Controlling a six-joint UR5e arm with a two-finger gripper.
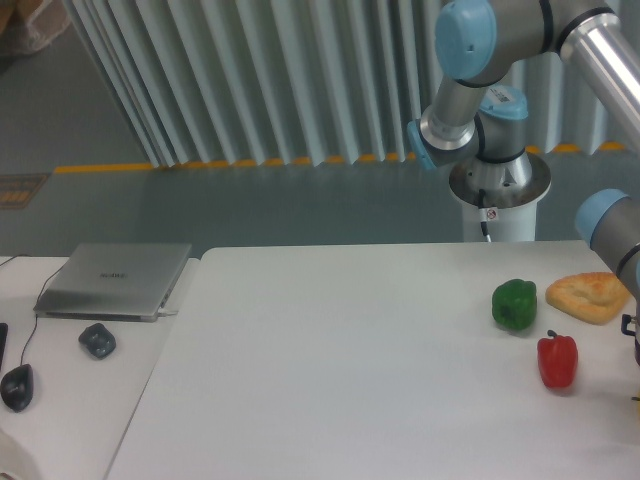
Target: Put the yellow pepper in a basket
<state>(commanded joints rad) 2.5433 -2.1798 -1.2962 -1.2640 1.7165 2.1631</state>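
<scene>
Two peppers on counter (350, 350): green pepper (514, 304), red pepper (557, 360). Yellow pepper, basket not visible. Jaws off-frame right, state cannot tell. Task progress unclear, likely early.

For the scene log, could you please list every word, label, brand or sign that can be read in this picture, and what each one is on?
Nothing here can be read.
Laptop: a faint mark at the middle of the lid, too blurred to read.
Robot base: a small white sticker with a red mark, too small to read.
Green pepper, red pepper, bread, mouse: no text visible.
</scene>
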